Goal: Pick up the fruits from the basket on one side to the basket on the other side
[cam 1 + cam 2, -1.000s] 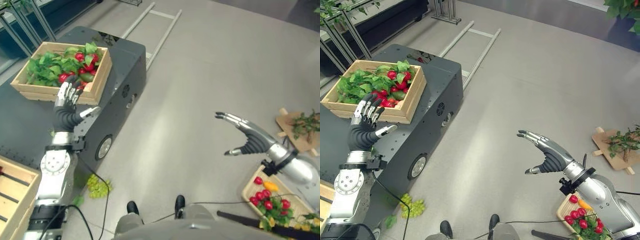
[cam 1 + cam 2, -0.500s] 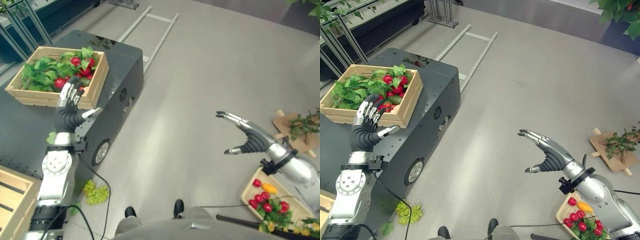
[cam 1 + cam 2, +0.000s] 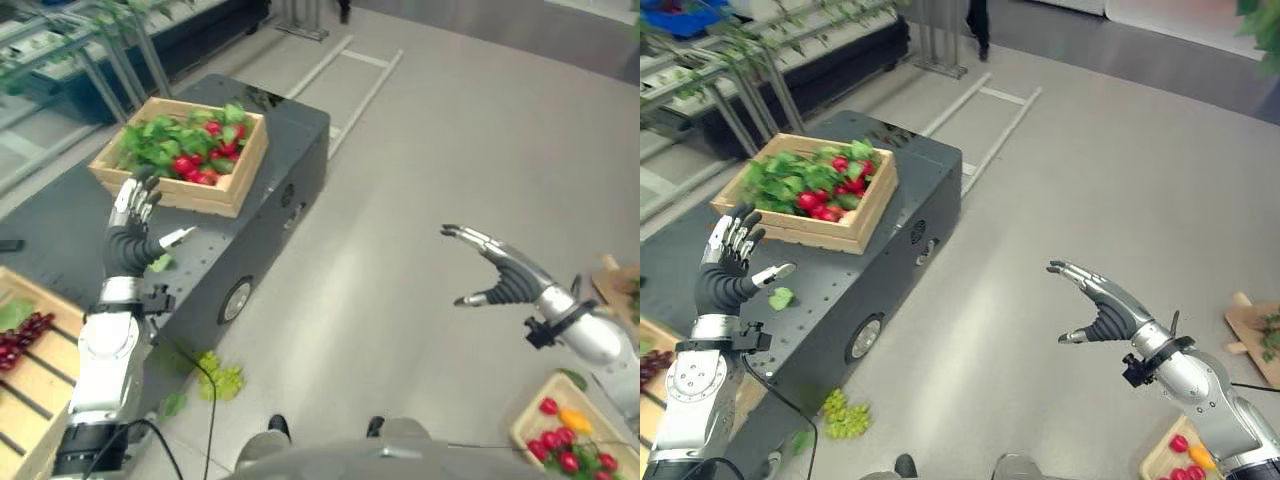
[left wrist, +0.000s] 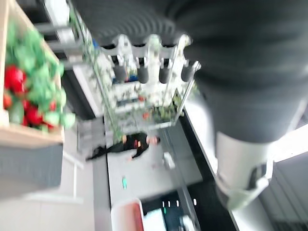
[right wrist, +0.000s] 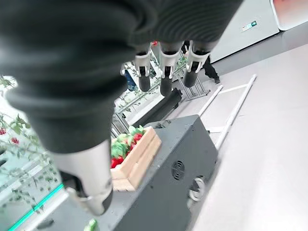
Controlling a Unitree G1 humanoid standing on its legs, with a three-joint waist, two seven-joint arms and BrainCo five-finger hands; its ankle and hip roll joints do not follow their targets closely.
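Right eye view crops the floor basket (image 3: 1155, 462); both left hand (image 3: 728, 262) and right hand (image 3: 1102, 310) hang released, empty.

Looks like a large indoor hall set up as a mock produce market or greenhouse test space. Smooth grey floor (image 3: 1080, 180) all around, a dark metal cart (image 3: 890, 240) on wheels serving as a counter, a wooden crate (image 3: 805, 190) of leafy greens and red fruit on top. Metal racks with plants (image 3: 750, 40) along the far wall. A loose bunch of green grapes (image 3: 845, 415) on the floor, a tray of red fruit (image 3: 570, 445) lying nearby. A person in dark clothes (image 4: 132, 144) in the background.
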